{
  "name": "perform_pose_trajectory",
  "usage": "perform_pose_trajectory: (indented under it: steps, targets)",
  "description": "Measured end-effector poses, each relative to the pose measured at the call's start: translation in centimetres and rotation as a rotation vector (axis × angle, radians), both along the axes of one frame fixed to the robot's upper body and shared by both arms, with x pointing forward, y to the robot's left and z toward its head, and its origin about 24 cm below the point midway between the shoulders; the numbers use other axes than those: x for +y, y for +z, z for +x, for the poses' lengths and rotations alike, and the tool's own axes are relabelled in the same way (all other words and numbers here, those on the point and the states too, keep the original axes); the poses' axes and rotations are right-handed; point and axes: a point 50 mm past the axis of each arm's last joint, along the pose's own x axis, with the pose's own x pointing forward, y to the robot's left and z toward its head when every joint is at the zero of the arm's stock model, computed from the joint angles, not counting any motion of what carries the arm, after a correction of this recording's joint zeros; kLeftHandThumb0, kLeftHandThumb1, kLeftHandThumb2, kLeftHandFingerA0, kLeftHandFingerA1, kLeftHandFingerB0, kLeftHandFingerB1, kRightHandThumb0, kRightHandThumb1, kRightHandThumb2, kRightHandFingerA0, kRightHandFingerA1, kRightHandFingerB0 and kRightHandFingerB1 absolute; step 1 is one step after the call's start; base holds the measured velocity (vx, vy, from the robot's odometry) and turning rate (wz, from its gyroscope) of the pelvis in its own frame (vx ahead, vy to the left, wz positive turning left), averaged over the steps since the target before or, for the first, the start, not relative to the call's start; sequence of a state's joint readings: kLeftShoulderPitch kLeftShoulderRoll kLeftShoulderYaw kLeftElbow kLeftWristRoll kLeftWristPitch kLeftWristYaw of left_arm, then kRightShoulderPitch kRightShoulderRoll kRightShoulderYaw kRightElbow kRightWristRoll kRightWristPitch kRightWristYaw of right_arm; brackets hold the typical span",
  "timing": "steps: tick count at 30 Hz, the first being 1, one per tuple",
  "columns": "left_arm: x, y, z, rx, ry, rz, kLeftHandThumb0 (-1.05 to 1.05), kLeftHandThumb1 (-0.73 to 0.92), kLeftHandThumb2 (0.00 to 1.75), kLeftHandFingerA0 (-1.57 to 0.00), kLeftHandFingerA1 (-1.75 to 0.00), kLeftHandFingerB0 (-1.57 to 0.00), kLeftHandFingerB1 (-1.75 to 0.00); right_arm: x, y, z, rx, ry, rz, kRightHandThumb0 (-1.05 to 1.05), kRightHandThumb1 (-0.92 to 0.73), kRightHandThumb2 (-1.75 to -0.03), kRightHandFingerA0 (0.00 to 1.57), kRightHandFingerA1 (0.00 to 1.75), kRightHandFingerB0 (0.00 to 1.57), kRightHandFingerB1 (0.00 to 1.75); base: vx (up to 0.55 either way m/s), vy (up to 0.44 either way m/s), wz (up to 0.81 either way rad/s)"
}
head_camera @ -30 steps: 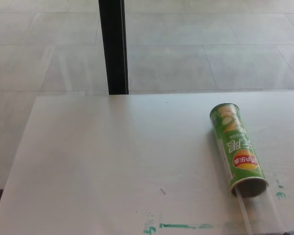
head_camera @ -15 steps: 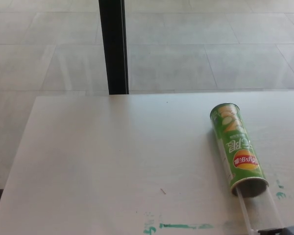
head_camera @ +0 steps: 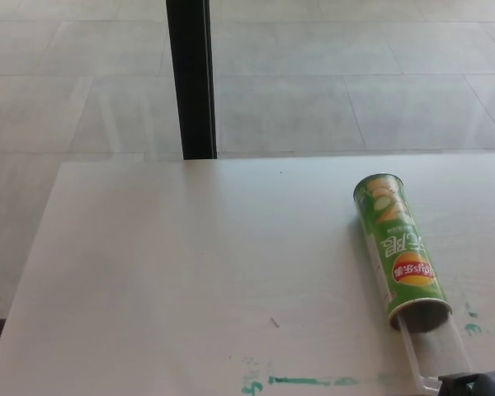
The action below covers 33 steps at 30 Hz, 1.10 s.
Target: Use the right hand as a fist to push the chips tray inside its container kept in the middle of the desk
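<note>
A green chips can (head_camera: 398, 250) lies on its side on the white desk (head_camera: 190, 272), its open mouth facing the near edge. A clear plastic tray (head_camera: 433, 351) sticks out of that mouth toward me. A sliver of my black right hand (head_camera: 478, 384) shows at the bottom right edge, right at the tray's near end. Too little of the hand shows to tell how its fingers stand. My left hand is out of the picture.
Green paint smears (head_camera: 309, 381) mark the desk near its front edge, and more sit right of the can. A black post (head_camera: 190, 78) stands behind the desk on a tiled floor.
My right hand has crept up into the picture at the bottom right. The tray's visible part looks slightly shorter than a second ago. The can has stayed in place.
</note>
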State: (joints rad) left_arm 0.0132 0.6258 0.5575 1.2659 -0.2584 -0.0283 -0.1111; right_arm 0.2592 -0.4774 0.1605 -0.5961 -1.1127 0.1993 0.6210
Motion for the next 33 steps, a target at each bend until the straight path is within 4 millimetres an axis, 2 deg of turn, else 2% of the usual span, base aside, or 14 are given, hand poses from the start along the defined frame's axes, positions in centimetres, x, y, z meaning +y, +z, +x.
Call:
perform_pose_trajectory:
  steps: [1, 2, 8, 13, 14, 15, 16, 19, 23, 28, 29, 31, 32, 33]
  targets:
    - [0.0, 0.0, -0.1, 0.002, 0.000, 0.000, -0.69, 0.87, 0.66, -0.52, -0.64, -0.43, -0.50, 0.0, 0.1, 0.2, -0.007, 0.002, -0.004, -0.90, -0.73, -0.63, 1.14, 1.25, 0.34, 0.70, 0.00, 0.000, 0.00]
    - [0.0, 0.0, -0.1, 0.003, 0.000, 0.000, -0.69, 0.87, 0.66, -0.51, -0.61, -0.40, -0.48, 0.0, 0.1, 0.3, -0.010, 0.002, -0.007, -0.88, -0.72, -0.62, 1.21, 1.23, 0.35, 0.68, 0.00, 0.000, 0.00]
    - [0.0, -0.1, -0.2, 0.006, 0.005, -0.002, -0.69, 0.88, 0.66, -0.50, -0.62, -0.40, -0.49, -0.2, -0.3, 1.9, -0.014, -0.005, -0.041, -0.89, -0.73, -0.62, 1.25, 1.22, 0.31, 0.73, 0.00, 0.000, 0.00]
    - [0.0, -0.1, -0.3, 0.013, 0.000, -0.001, -0.67, 0.87, 0.66, -0.50, -0.63, -0.43, -0.51, -0.7, -0.7, 3.1, -0.016, -0.026, -0.060, -0.90, -0.74, -0.63, 1.18, 1.22, 0.24, 0.73, 0.00, 0.000, 0.00]
    - [0.0, -0.1, -0.3, 0.013, 0.000, -0.001, -0.67, 0.87, 0.67, -0.49, -0.64, -0.42, -0.51, -0.8, -0.8, 3.3, -0.016, -0.030, -0.062, -0.89, -0.59, -1.11, 1.24, 1.21, 0.25, 0.68, 0.00, 0.000, 0.00]
    - [0.0, -0.1, -0.3, 0.013, 0.001, -0.002, -0.67, 0.87, 0.67, -0.49, -0.64, -0.42, -0.51, -0.8, -0.8, 3.5, -0.016, -0.033, -0.065, -0.89, -0.59, -1.11, 1.24, 1.21, 0.25, 0.68, 0.00, 0.000, 0.00]
    - [0.0, -0.1, -0.3, 0.011, 0.002, -0.002, -0.69, 0.87, 0.67, -0.50, -0.63, -0.41, -0.51, -0.9, -0.9, 3.7, -0.018, -0.034, -0.067, -0.89, -0.76, -0.63, 1.22, 1.22, 0.25, 0.72, 0.00, 0.000, 0.00]
    - [0.0, -0.1, -0.4, 0.014, 0.001, -0.001, -0.69, 0.89, 0.66, -0.50, -0.63, -0.42, -0.50, -1.0, -1.3, 4.0, -0.014, -0.038, -0.072, -0.89, -0.73, -0.62, 1.16, 1.26, 0.22, 0.75, 0.00, 0.000, 0.00]
    - [0.0, -0.1, -0.4, 0.019, -0.003, 0.001, -0.69, 0.90, 0.66, -0.53, -0.67, -0.47, -0.53, -0.9, -2.0, 4.5, -0.003, -0.038, -0.077, -0.91, -0.74, -0.64, 1.20, 1.23, 0.21, 0.77, 0.00, 0.000, 0.00]
    - [0.0, -0.1, -0.6, 0.028, -0.013, 0.007, -0.71, 0.89, 0.66, -0.50, -0.64, -0.42, -0.50, -0.8, -2.5, 5.0, -0.011, -0.037, -0.083, -0.89, -0.74, -0.63, 1.19, 1.21, 0.22, 0.74, 0.00, 0.000, 0.00]
    - [0.0, -0.1, -0.6, 0.028, -0.013, 0.008, -0.71, 0.88, 0.67, -0.50, -0.64, -0.42, -0.49, -0.7, -2.5, 5.1, -0.014, -0.036, -0.085, -0.88, -0.56, -1.09, 1.24, 1.24, 0.21, 0.69, 0.00, 0.000, 0.00]
    - [0.0, -0.1, -0.6, 0.026, -0.013, 0.008, -0.72, 0.89, 0.66, -0.50, -0.64, -0.41, -0.50, -0.6, -2.6, 5.4, -0.023, -0.035, -0.086, -0.88, -0.57, -1.10, 1.23, 1.23, 0.18, 0.69, 0.00, 0.000, 0.00]
    - [0.0, -0.1, -0.6, 0.025, -0.012, 0.009, -0.72, 0.90, 0.67, -0.50, -0.64, -0.42, -0.50, -0.6, -2.6, 5.5, -0.028, -0.035, -0.087, -0.89, -0.77, -0.63, 1.18, 1.25, 0.16, 0.79, 0.00, 0.000, 0.00]
    - [0.0, -0.1, -0.6, 0.025, -0.013, 0.009, -0.73, 0.89, 0.67, -0.50, -0.64, -0.41, -0.50, -0.6, -2.7, 5.7, -0.029, -0.036, -0.089, -0.88, -0.76, -0.63, 1.13, 1.28, 0.15, 0.79, 0.00, 0.000, 0.00]
